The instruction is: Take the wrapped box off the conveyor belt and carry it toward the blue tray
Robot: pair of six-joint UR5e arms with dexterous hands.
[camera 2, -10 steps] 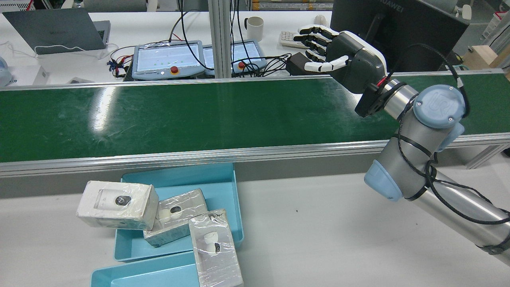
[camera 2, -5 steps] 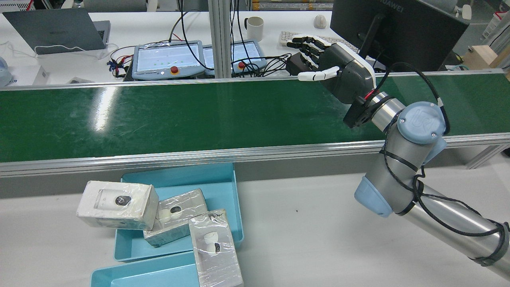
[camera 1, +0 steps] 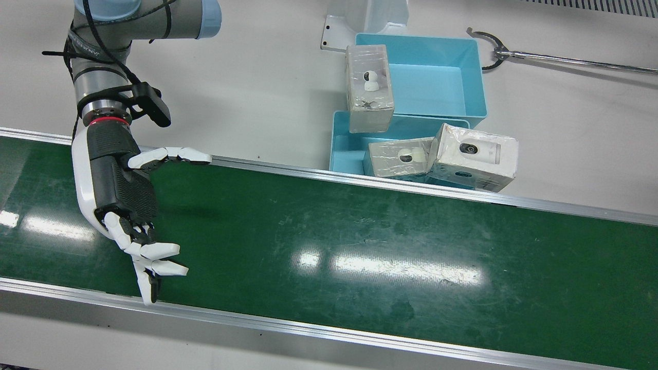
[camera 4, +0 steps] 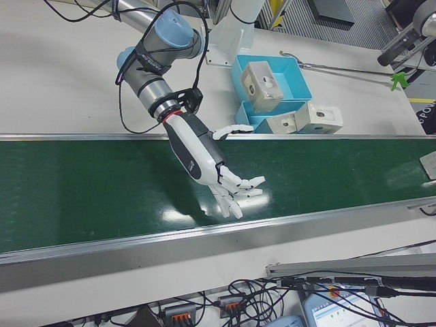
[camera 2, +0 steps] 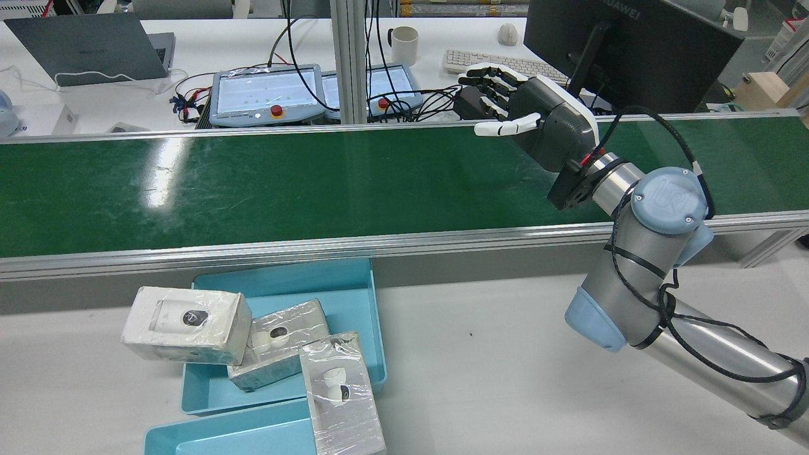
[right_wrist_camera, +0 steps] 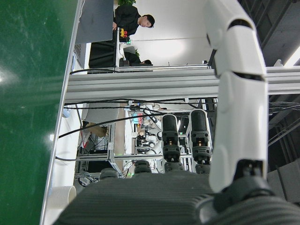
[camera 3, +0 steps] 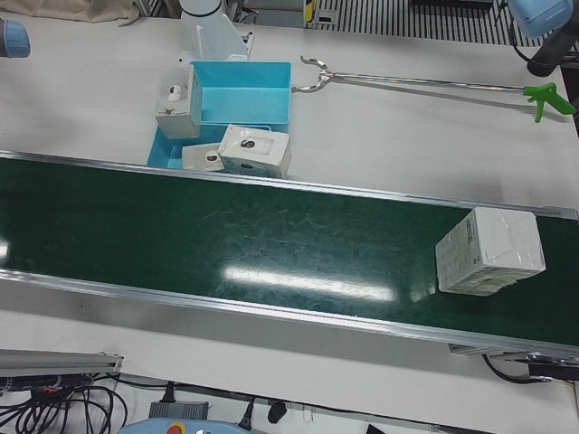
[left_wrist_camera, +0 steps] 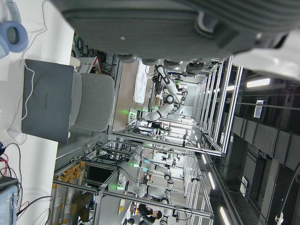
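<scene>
Green belt [camera 1: 360,241] runs the length of the table [camera 2: 505,354], and the wrapped box [camera 3: 488,251] rides far down it on the robot's left, seen whole only in the left-front view, well apart from the right hand [camera 1: 121,198], which hovers over the opposite stretch with fingers spread and nothing held. Beside the belt, the blue tray [camera 1: 432,77] and a second one have three other boxes leaning on their rims. I judge this the waiting step before pickup: the next move calls for meeting the box and closing around its sides; the left hand is empty, though how far open it is I cannot tell.

"HUAWEI" on laptop lid [left_wrist_camera: 47,101], monitor back [camera 2: 622,19]
</scene>
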